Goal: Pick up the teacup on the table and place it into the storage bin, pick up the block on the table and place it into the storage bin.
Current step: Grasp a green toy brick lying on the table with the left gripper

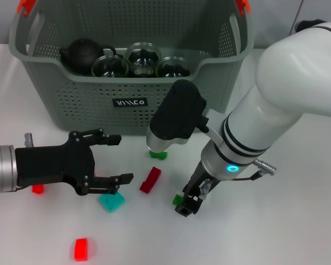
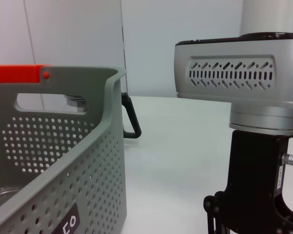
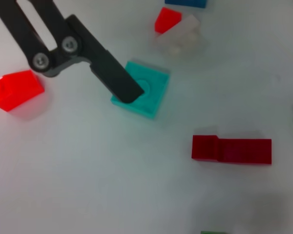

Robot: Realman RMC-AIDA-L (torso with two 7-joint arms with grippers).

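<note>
The storage bin (image 1: 127, 105) stands at the back of the table and holds a dark teapot (image 1: 83, 54) and three glass teacups (image 1: 143, 58). Several blocks lie on the white table in front of it. A teal block (image 1: 111, 201) lies just below my left gripper (image 1: 123, 159), which is open; in the right wrist view one of its fingers (image 3: 112, 78) hangs over that teal block (image 3: 144, 92). My right gripper (image 1: 186, 205) is down at the table beside a small green block (image 1: 178, 199).
A dark red block (image 1: 150, 180) lies between the two grippers. Bright red blocks lie at the front (image 1: 81, 249) and under the left arm (image 1: 38, 188). Another green block (image 1: 159, 155) sits in front of the bin. The bin wall (image 2: 63, 146) fills only the left part of the left wrist view.
</note>
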